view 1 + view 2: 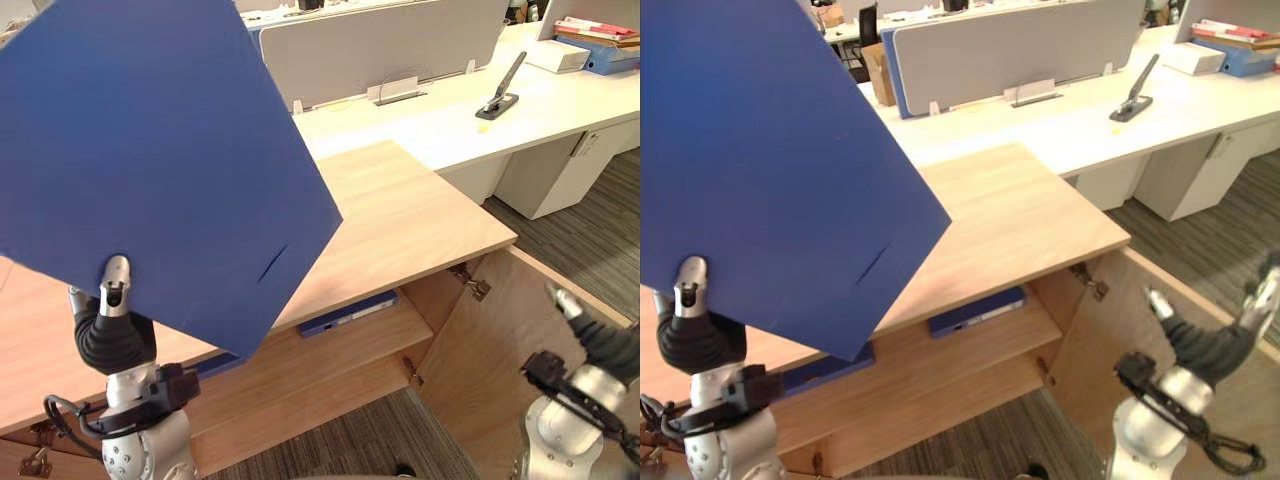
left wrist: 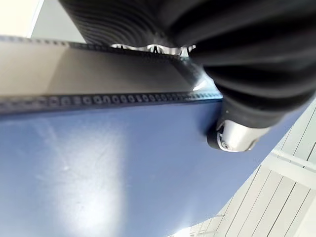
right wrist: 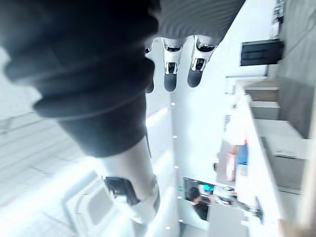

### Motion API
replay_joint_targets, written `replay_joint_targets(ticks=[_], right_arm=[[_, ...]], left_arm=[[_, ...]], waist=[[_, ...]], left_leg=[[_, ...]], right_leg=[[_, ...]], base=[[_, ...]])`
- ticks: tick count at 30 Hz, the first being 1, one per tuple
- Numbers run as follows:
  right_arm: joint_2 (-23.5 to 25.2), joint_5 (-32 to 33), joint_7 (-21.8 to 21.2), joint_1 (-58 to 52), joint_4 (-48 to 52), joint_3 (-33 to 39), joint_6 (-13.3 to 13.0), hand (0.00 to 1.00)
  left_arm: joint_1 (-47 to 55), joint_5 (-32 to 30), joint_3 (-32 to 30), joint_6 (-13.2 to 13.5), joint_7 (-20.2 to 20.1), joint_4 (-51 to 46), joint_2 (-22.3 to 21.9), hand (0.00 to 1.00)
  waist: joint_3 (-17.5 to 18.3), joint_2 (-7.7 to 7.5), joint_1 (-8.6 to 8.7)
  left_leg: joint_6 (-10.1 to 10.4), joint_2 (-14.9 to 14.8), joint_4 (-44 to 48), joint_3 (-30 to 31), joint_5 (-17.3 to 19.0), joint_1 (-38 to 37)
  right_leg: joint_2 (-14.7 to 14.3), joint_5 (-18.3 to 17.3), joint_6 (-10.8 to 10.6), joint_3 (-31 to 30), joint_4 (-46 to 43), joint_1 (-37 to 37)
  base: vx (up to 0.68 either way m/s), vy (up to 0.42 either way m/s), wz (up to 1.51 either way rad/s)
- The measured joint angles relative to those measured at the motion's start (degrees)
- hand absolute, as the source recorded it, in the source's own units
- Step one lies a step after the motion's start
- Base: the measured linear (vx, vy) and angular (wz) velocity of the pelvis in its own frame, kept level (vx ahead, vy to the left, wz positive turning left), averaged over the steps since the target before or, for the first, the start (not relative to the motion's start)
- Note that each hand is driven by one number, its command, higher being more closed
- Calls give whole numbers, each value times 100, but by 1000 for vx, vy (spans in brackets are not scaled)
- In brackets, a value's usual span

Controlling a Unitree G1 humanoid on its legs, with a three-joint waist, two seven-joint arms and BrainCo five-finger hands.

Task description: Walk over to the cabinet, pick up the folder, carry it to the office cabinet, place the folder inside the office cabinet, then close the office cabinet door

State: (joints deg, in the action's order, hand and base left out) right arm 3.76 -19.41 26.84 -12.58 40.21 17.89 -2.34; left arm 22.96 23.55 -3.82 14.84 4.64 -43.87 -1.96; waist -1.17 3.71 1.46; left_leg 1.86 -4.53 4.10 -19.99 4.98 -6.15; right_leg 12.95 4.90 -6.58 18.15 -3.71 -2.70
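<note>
My left hand (image 1: 114,300) is shut on a large flat blue folder (image 1: 150,150) and holds it up by its lower edge, tilted, above the wooden cabinet top (image 1: 400,220). In the left wrist view the thumb (image 2: 236,137) presses on the folder's blue face (image 2: 98,173). Below the top, the office cabinet stands with its door (image 1: 500,350) swung out to the right and its shelf (image 1: 330,365) exposed. My right hand (image 1: 1200,345) hovers open beside that door, low on the right; its straight fingers (image 3: 170,74) hold nothing.
A flat blue item (image 1: 345,315) lies on the cabinet shelf, another (image 1: 825,365) further left. Behind the cabinet runs a white desk (image 1: 470,130) with a grey divider panel (image 1: 390,45), a black desk tool (image 1: 497,100) and stacked folders (image 1: 600,40). Grey carpet (image 1: 590,230) lies to the right.
</note>
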Motion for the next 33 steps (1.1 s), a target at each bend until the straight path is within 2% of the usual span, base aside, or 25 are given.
replay_joint_targets(ticks=[3, 5, 6, 7, 8, 9, 10, 11, 14, 19, 21, 25, 29, 30, 33], right_arm=[[-158, 93, -345, 808, 28, -193, -179, 0], [-567, 585, -755, 1340, -225, -576, -471, 0], [-817, 1051, -1012, 1779, -569, -869, -637, 0], [-927, 1352, -1145, 1974, -740, -1038, -697, 0], [-1091, 1917, -1393, 2301, -1077, -1374, -796, 0], [-1220, 2626, -1779, 2542, -1359, -1702, -859, 0], [-1297, 2890, -1920, 2648, -1513, -1861, -876, 0], [-1467, 3440, -2228, 2884, -1870, -2231, -881, 0], [-1895, 5086, -2997, 3457, -2737, -3143, -768, 0], [-2670, 6549, -3435, 4152, -3605, -4060, -452, 0], [-2946, 6874, -3540, 4362, -3810, -4404, -350, 0], [-3682, 7468, -3689, 4665, -3931, -5129, -121, 0], [-4192, 7754, -3850, 4925, -3940, -5618, 44, 0], [-4320, 7884, -3929, 4969, -3937, -5730, 59, 100], [-4564, 7957, -4064, 5053, -3918, -5890, 66, 100]], left_arm=[[-160, -102, -77, -4, -124, 1, 73, 100], [-304, -85, -122, -4, -267, 9, 271, 100], [-418, -77, -127, -4, -364, 53, 396, 100], [-479, -78, -122, -10, -413, 76, 457, 100], [-573, -79, -118, -23, -499, 104, 556, 100], [-652, -76, -115, -26, -591, 127, 637, 100], [-681, -76, -114, -26, -630, 143, 670, 100], [-708, -60, -101, -28, -678, 168, 709, 100], [-706, 8, 9, -59, -780, 169, 728, 100], [-562, 145, 31, -99, -771, 258, 969, 100], [-548, 198, 39, -97, -761, 259, 1050, 100], [-526, 276, 100, -71, -761, 259, 1483, 100], [-491, 314, 105, -63, -737, 260, 1792, 100], [-466, 350, 118, -62, -735, 260, 1852, 100], [-449, 372, 187, -61, -726, 273, 1926, 100]], waist=[[-19, -16, -59], [-23, -22, -105], [-26, -25, -108], [-28, -28, -115], [-31, -33, -140], [-34, -39, -192], [-36, -43, -222], [-45, -57, -269], [-84, -137, -391], [-56, -373, -481], [-36, -426, -489], [14, -461, -498], [54, -497, -518], [72, -518, -518], [107, -562, -535]], left_leg=[[1, 7, 20, 4, 0, -9], [37, 19, 20, 11, 23, -5], [49, 31, 20, 12, 31, 2], [49, 37, 21, 16, 30, 4], [33, 40, 24, 21, 18, 5], [6, 39, 26, 26, -1, 7], [4, 39, 26, 30, -3, 9], [0, 40, 26, 45, -6, 15], [-16, 34, 13, 111, -18, 32], [-71, 56, -75, 316, -59, 28], [-76, 58, -97, 378, -64, 23], [-78, 59, -158, 499, -102, 6], [-46, 33, -203, 523, -159, 6], [-35, 21, -204, 527, -167, 9], [-16, 9, -212, 542, -184, 23]], right_leg=[[2, 7, 10, -42, 2, -1], [13, -12, 28, -43, 28, -6], [23, -13, 20, -42, 43, -13], [29, -9, 23, -42, 42, -15], [31, 5, 31, -42, 42, -15], [30, 31, 41, -42, 42, -15], [29, 38, 47, -41, 43, -15], [26, 40, 45, -38, 51, -14], [6, 88, 8, 3, 97, 26], [7, 98, 1, 190, 237, 220], [6, 98, 1, 244, 271, 274], [4, 98, 1, 382, 344, 385], [-27, 101, 7, 413, 347, 384], [-41, 107, 15, 419, 354, 384], [-58, 125, 40, 430, 384, 385]], base=[[-39, -8, -2], [-19, -1, -2], [0, 0, 0], [0, 0, 0], [0, 0, 0], [0, 0, 0], [34, -19, 2], [39, -17, 2], [50, -22, 6], [60, -15, 18], [52, -9, 17], [14, -8, 17], [-31, -8, 2], [-45, -14, 0], [-28, -7, 1]])
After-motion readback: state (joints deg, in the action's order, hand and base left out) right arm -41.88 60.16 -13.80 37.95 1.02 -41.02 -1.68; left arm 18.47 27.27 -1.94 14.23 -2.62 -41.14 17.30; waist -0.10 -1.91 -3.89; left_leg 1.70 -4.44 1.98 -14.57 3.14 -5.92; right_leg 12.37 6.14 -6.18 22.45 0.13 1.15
